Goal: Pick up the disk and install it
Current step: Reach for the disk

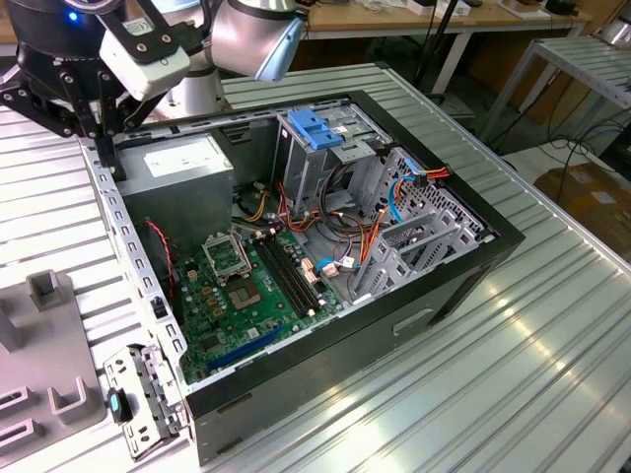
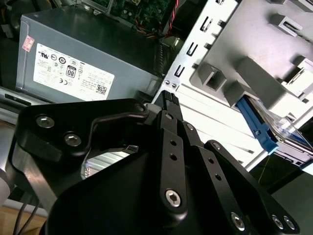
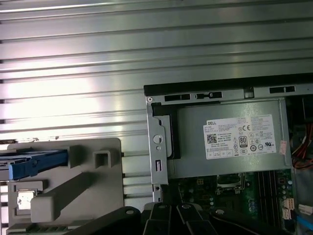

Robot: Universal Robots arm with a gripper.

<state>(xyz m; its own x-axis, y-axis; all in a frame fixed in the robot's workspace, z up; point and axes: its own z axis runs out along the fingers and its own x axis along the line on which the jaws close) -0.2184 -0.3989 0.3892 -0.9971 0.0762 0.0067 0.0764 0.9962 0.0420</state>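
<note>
Disk (image 3: 36,162) lies on grey fixture (image 3: 73,186), blue rail showing, outside case (image 3: 195,88). Not lifted. In second wrist view disk sits well apart from gripper (image 2: 168,99). Gripper hangs over case corner, near power supply (image 1: 187,168). It has no hold on disk; claw is shut. Toward exterior view's right, cage (image 1: 330,172) with blue latch (image 1: 315,128) stands inside case. Judgement: pick-up not done, install not done, whole task outstanding.
</note>
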